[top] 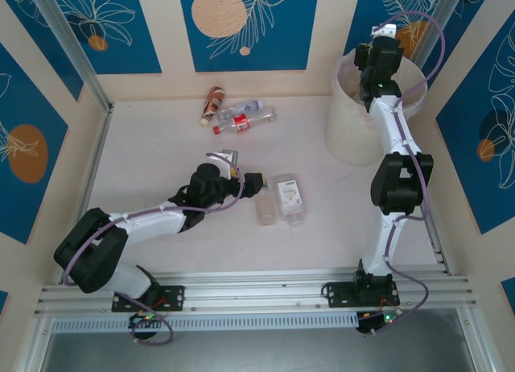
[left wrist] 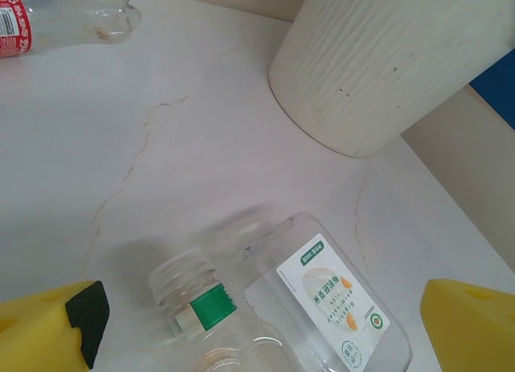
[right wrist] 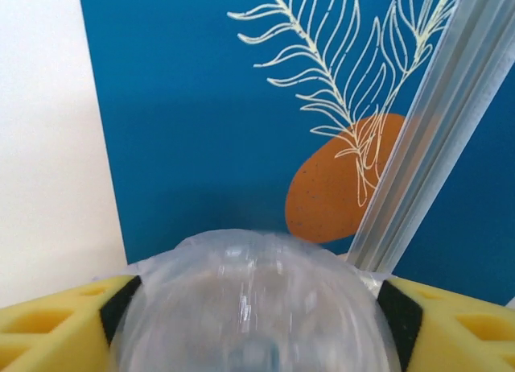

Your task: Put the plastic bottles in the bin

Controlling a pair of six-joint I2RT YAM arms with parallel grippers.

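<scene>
Two clear plastic bottles lie side by side mid-table: a flat one with a white label (top: 288,196) (left wrist: 330,299) and a smaller one with a green neck band (top: 265,208) (left wrist: 197,303). My left gripper (top: 254,182) (left wrist: 257,344) is open just short of them, and its yellow fingers (left wrist: 48,328) stand wide on either side. The cream-white bin (top: 348,126) (left wrist: 386,58) stands at the back right. Above its rim my right gripper (top: 383,40) (right wrist: 253,324) is letting go of a clear bottle (right wrist: 253,299). At the back lie a brown bottle (top: 212,105), a red-labelled one (top: 241,121) (left wrist: 56,14) and a clear one (top: 248,109).
Blue and cream wall panels close in the table on three sides. A metal post (right wrist: 434,146) runs up beside the right gripper. An aluminium rail (top: 257,287) lines the near edge.
</scene>
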